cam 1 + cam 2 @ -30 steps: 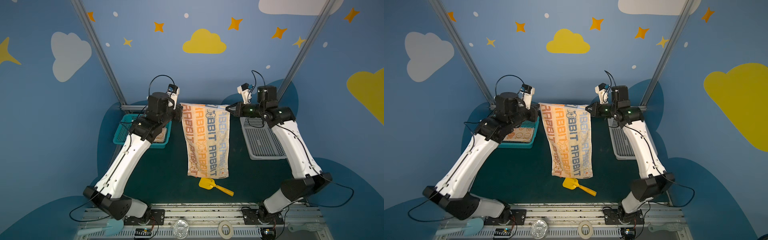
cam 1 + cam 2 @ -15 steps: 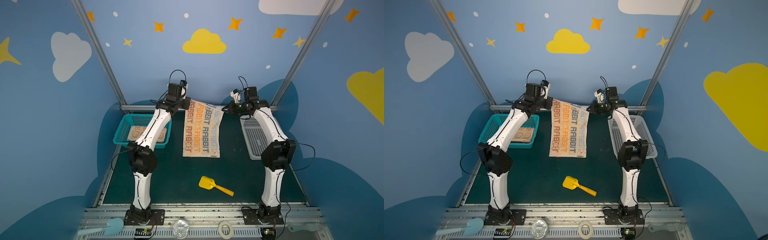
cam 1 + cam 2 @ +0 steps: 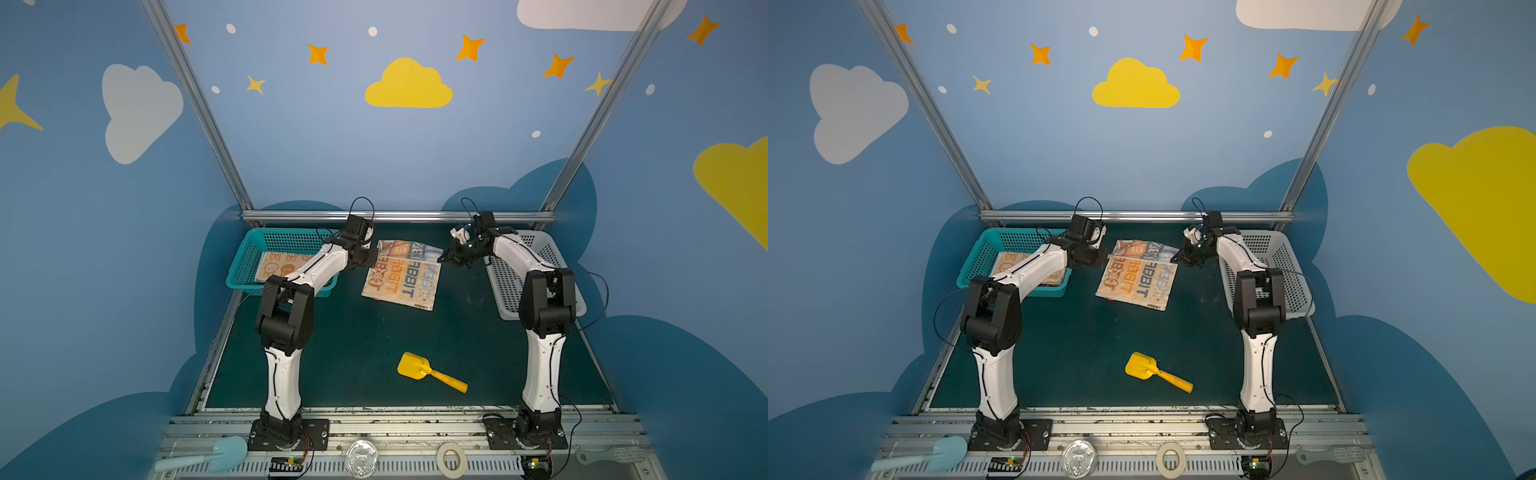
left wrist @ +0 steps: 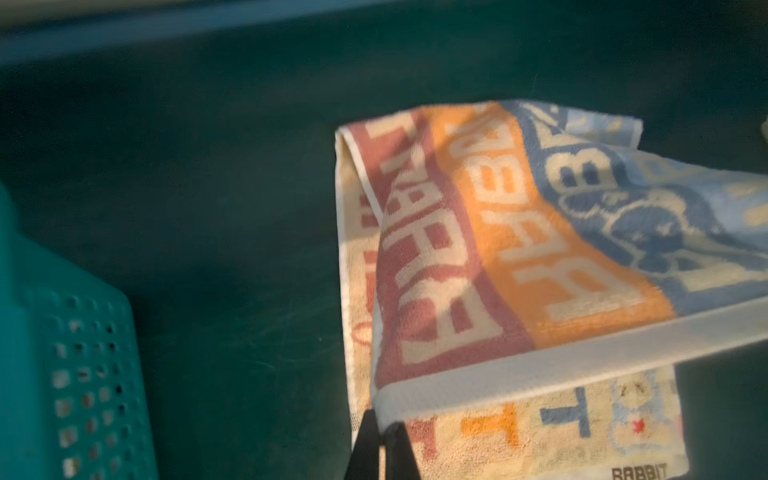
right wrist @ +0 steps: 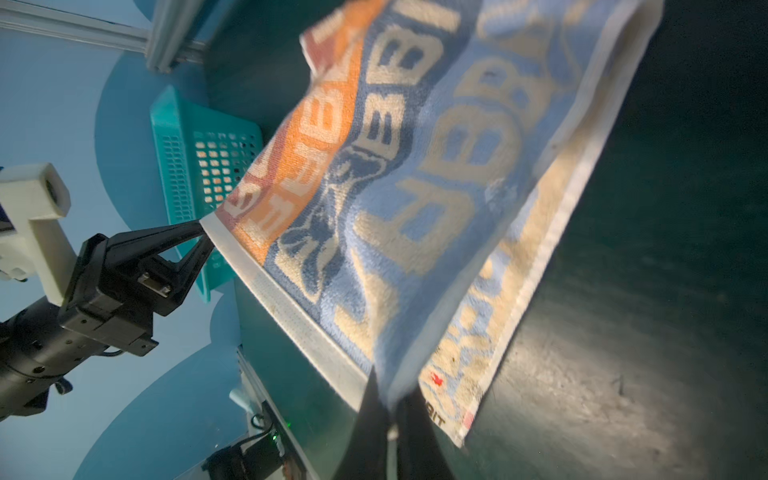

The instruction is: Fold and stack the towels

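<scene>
The teal basket [image 3: 243,266] stood at the far left of the mat [image 3: 353,340]. In it lay a cream towel [image 3: 274,264] with orange rabbit faces, flat on the bottom. The left arm [image 3: 316,266] reached across the basket's right side and hid part of that towel from me in both top views. The white basket [image 3: 505,282] stood at the far right; all I could see in it was its perforated floor, and the right arm [image 3: 546,299] covered its near half.

Between the two baskets, at the far middle of the mat, was the striped towel [image 3: 401,274] in blue, orange and cream. It was doubled over. Its lower layer rested on the mat, while the upper layer was raised at the corners of its cream hem. The left gripper [image 4: 382,428] had its jaws clamped on the left corner of the hem. The right gripper [image 5: 390,428] was pinched tight on the right corner. From the right wrist camera I could see the hem stretched between the two grippers.

Nearer to me, a yellow scoop [image 3: 428,370] lay on the mat, well apart from the striped towel. On the near rail sat a pale blue spatula [image 3: 208,455] at the left and a tape roll [image 3: 451,457] right of the middle. Nothing lay between the grippers and the baskets.
</scene>
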Robot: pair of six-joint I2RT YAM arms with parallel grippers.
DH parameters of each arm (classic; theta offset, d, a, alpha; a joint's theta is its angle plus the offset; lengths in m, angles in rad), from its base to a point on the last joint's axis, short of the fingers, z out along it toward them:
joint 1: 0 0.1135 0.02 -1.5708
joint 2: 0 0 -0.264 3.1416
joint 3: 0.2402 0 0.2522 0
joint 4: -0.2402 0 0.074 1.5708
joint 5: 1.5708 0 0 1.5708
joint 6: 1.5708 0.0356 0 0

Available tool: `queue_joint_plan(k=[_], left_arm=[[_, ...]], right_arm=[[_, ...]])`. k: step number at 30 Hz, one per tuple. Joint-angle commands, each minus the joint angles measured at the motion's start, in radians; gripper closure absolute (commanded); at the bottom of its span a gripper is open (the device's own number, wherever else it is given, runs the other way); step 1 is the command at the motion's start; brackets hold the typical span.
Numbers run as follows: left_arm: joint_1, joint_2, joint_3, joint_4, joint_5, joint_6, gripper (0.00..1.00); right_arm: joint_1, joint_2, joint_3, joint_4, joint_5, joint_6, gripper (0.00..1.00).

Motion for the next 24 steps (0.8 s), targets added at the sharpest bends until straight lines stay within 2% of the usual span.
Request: queue_joint_plan(k=[1,7,15,20,24], left_arm=[[0.037,-0.072,-0.017,0.045,-0.09,-0.017,0.96],[0.027,-0.067,-0.032,0.019,-0.124,0.022,0.96],[-0.028,-0.101,-0.021,0.043,-0.329,0.142,0.96],[-0.074,-0.106,-0.086,0.031,-0.435,0.121,0.96],[-0.092,-0.119,-0.165,0.044,-0.439,0.06,0.96]], right_arm=[[-0.012,-0.043,-0.038,-0.037,0.057,-0.001,1.0],[0.023,-0.027,-0.07,-0.121,0.094,-0.013,1.0],[0.045,-0.084,-0.086,-0.152,0.133,-0.008,1.0],[0.075,-0.108,-0.157,-0.136,0.161,-0.001,1.0],[0.106,-0.111,-0.226,-0.107,0.18,0.008,1.0]])
